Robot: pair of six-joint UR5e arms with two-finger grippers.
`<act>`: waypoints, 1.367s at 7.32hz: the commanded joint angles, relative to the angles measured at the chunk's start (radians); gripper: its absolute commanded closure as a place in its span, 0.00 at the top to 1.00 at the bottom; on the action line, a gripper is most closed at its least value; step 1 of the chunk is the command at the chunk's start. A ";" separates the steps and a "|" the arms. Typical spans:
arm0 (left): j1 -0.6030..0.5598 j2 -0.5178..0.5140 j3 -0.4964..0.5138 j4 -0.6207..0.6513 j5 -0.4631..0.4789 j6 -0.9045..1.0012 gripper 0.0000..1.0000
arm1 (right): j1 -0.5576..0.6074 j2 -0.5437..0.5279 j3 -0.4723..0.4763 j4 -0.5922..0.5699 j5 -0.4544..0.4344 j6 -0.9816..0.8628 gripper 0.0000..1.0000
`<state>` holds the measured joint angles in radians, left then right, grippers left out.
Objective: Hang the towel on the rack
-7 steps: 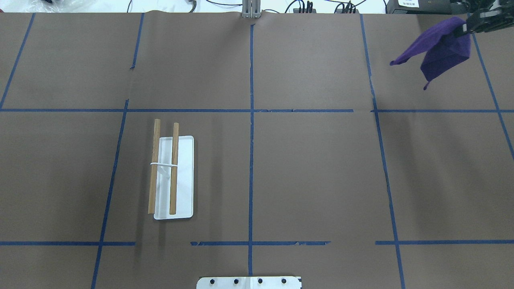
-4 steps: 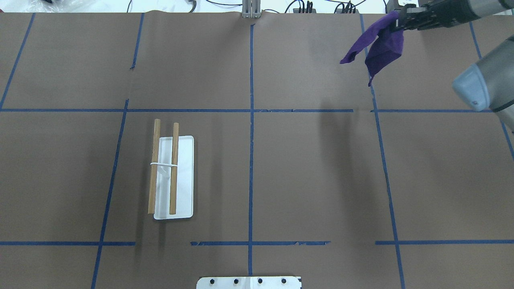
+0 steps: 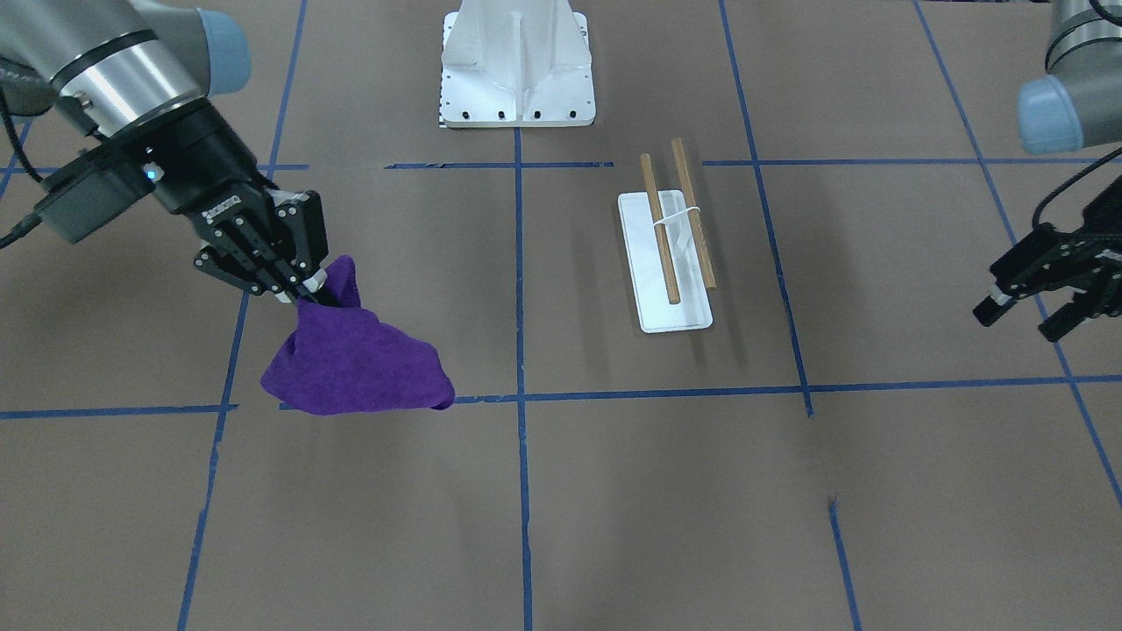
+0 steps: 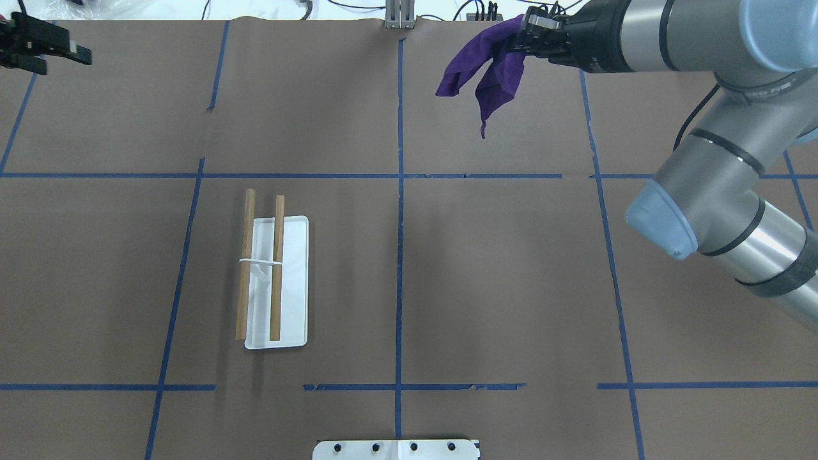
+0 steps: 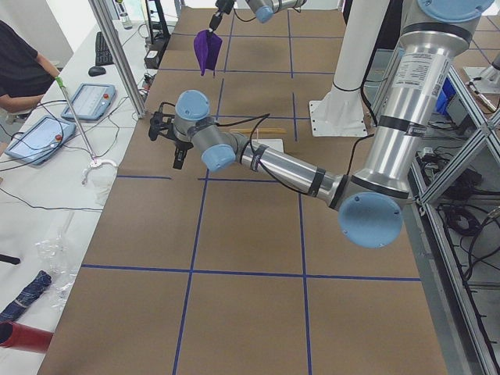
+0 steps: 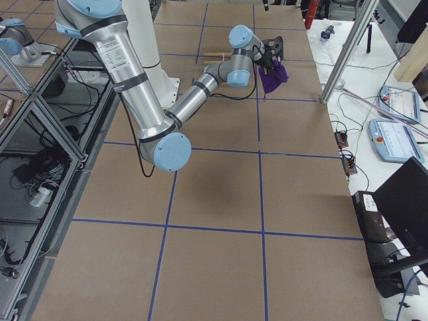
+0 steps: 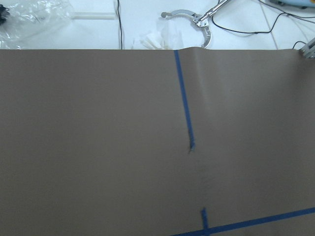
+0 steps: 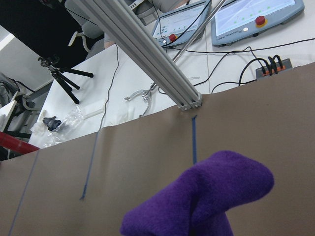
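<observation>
Moved leftward along the table's far edge, the towel [image 4: 486, 67] is shown from overhead pinched by the right gripper [image 4: 525, 37], hanging free for draping. From the front, the rack [image 3: 671, 254] is seen well apart in the right half. The left gripper [image 3: 1026, 320] is held spread and empty.

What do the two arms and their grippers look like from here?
Both arms are silver-grey tubes with pale blue joint caps and black bands: right arm, left arm. Each gripper is black with two jointed fingers: right gripper, left gripper. A black cable runs to the left wrist.
</observation>
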<state>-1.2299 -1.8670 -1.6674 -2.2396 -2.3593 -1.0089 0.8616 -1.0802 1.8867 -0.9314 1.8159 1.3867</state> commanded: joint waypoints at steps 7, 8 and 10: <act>0.315 -0.316 0.011 -0.087 0.061 -1.047 1.00 | -0.288 0.017 0.138 -0.001 -0.438 0.063 0.00; 0.370 -0.343 0.012 -0.113 0.143 -1.145 1.00 | -0.292 0.017 0.140 -0.001 -0.458 0.063 0.00; 0.415 -0.391 0.017 -0.114 0.205 -1.279 1.00 | -0.318 0.017 0.140 -0.001 -0.515 0.063 0.00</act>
<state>-0.8428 -2.2312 -1.6524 -2.3495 -2.1941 -2.2062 0.5598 -1.0637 2.0253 -0.9327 1.3348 1.4497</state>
